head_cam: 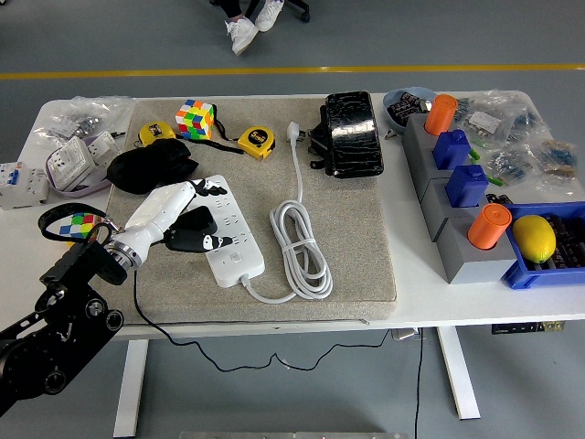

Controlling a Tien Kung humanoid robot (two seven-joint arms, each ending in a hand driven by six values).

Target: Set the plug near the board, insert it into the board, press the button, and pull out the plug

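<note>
I see the long white plastic power strip [228, 229] lying flat and angled on the grey mat, its white plug [293, 131] resting unplugged, well apart beyond the coiled white cable [300, 245].
</note>
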